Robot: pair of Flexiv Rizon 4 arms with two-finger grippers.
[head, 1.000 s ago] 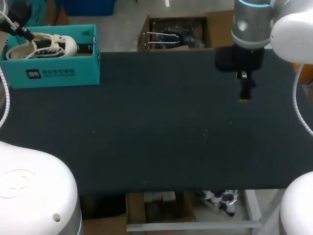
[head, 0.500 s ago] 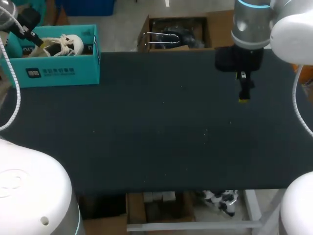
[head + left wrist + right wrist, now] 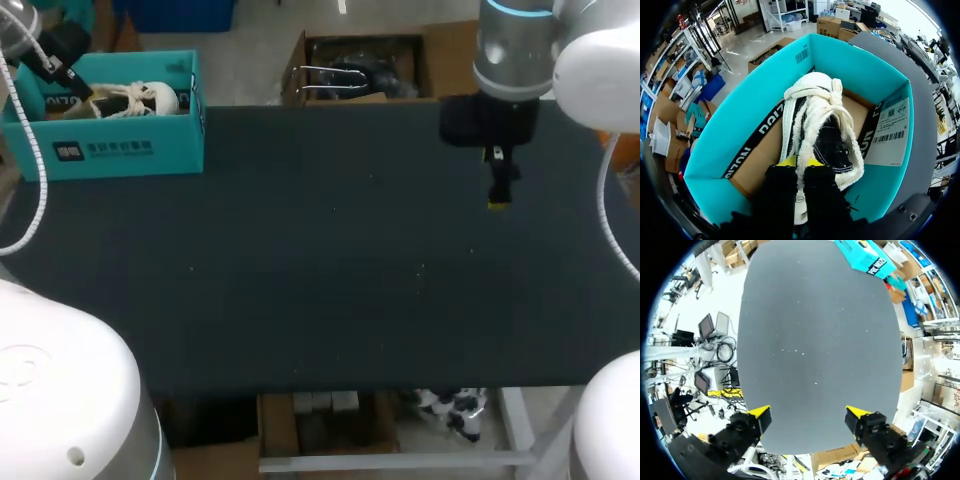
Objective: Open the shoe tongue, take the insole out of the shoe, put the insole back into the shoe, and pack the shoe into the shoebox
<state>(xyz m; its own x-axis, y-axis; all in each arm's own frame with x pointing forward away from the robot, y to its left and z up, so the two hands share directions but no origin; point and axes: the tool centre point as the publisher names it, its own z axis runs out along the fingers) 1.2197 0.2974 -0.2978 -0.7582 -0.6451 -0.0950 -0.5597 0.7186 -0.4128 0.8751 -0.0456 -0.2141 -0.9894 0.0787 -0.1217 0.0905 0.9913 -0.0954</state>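
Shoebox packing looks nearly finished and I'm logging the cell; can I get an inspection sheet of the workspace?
Surface: dark table.
Job's things: white shoe lies inside the teal shoebox at the table's far left corner.
Clutter: a few pale specks on the table.
Hands: left hand shut on the shoe's edge inside the box; right hand open, empty, above the table.
Cables: white cable loops beside the left arm.
Surroundings: open cardboard box beyond the table's far edge, more boxes below the near edge.

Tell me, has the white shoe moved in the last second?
Yes. Held by the left gripper, the shoe has slid toward the right end of the shoebox and sunk lower between its walls.
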